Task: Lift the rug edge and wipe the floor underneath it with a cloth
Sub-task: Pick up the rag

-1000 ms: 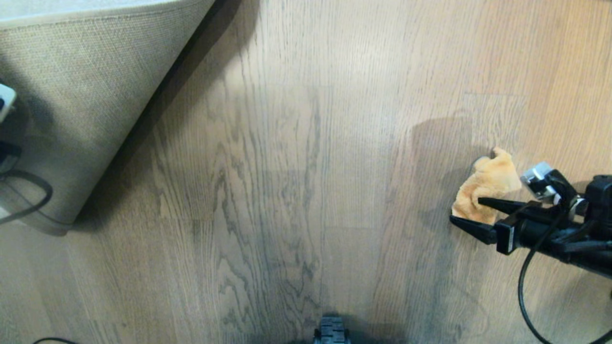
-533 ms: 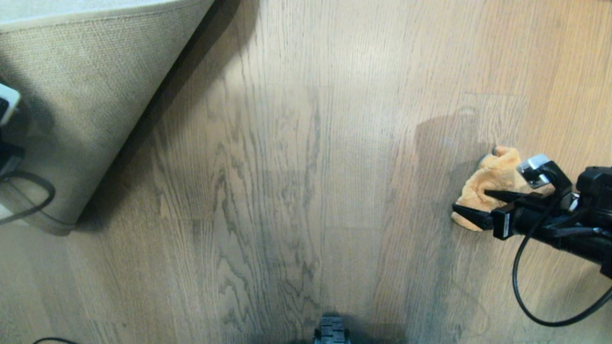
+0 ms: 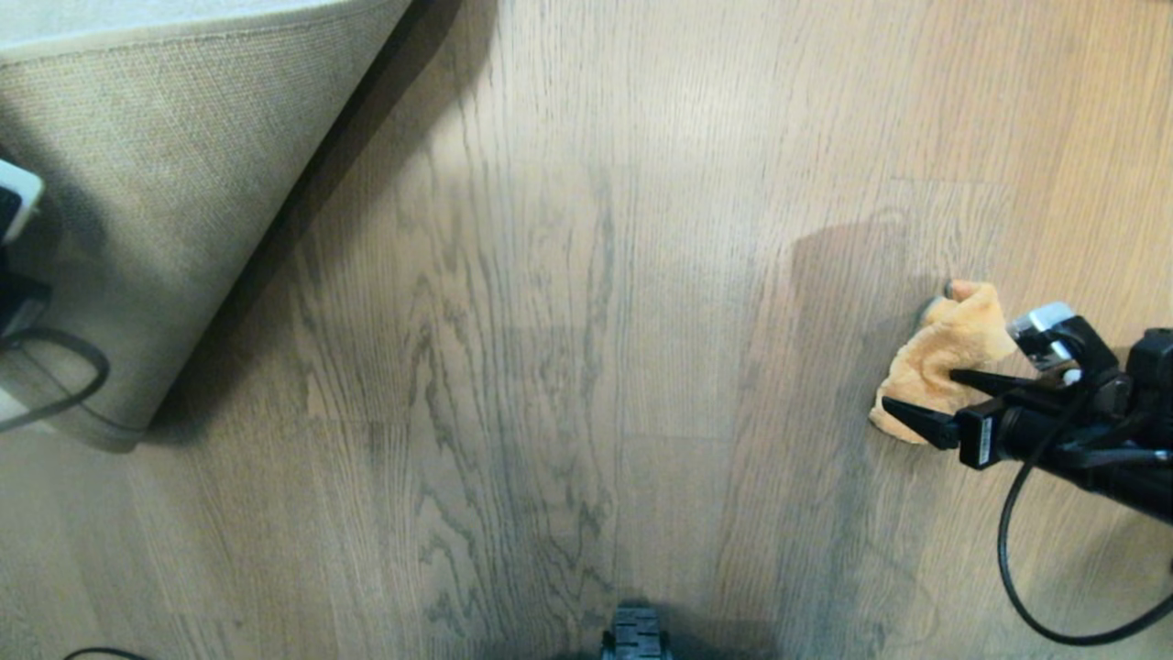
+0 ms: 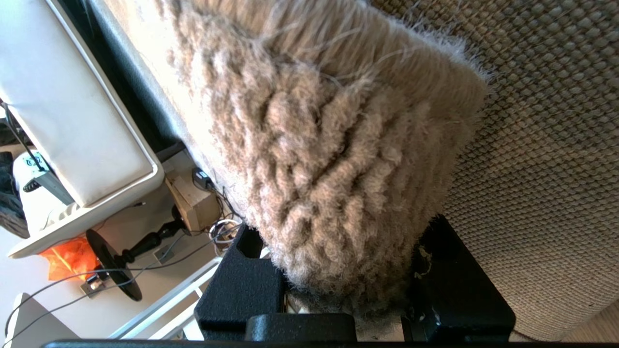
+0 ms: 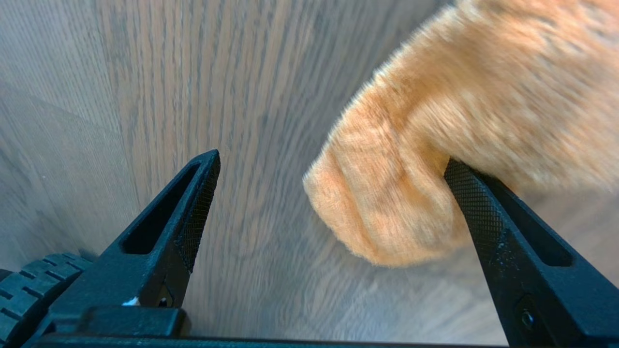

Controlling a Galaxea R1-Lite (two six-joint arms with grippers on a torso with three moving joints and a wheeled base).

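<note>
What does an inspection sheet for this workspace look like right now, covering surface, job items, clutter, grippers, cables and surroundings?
Surface: wood-grain floor, bare planks in the middle.
Job's things: rug edge lifted and folded back, woven backing showing; orange cloth lying crumpled on the floor at the robot's right.
Clutter: wires seen on the floor.
Grippers: left gripper clamped on the rug's pile edge; right gripper open, one finger against the cloth, not closed on it.
Cables: black cable looping from the right arm; another cable by the rug.
Surroundings: the left wrist view shows white furniture and floor wires beyond the rug.
</note>
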